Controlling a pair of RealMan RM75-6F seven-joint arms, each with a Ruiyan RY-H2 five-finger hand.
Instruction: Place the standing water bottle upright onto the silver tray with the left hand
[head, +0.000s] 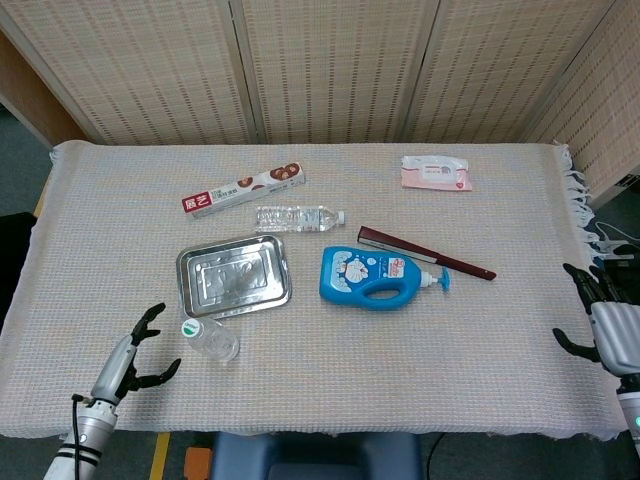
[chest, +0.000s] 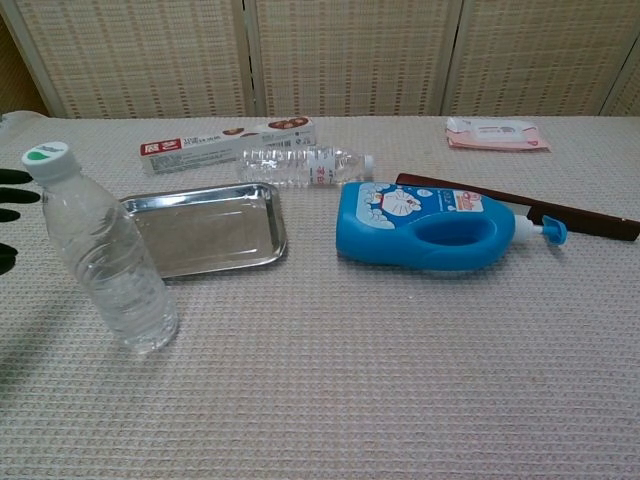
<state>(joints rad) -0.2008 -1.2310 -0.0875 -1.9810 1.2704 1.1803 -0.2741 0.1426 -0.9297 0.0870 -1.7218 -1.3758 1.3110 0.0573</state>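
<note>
The standing water bottle (head: 211, 340) rests upright on the counter (head: 330, 390), just in front of the silver tray (head: 234, 276). The left robot hand (head: 132, 358), fingers spread and empty, hovers beside the bottle, not touching it.

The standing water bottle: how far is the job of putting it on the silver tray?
Nothing is done yet. The standing water bottle stands upright on the tablecloth, just in front of the silver tray, which holds nothing. In hand: the left hand is open, fingers spread, beside the bottle and not touching it. Left to do: grip the bottle, lift it, and set it upright on the tray. The right hand is open at the table's edge.
</note>
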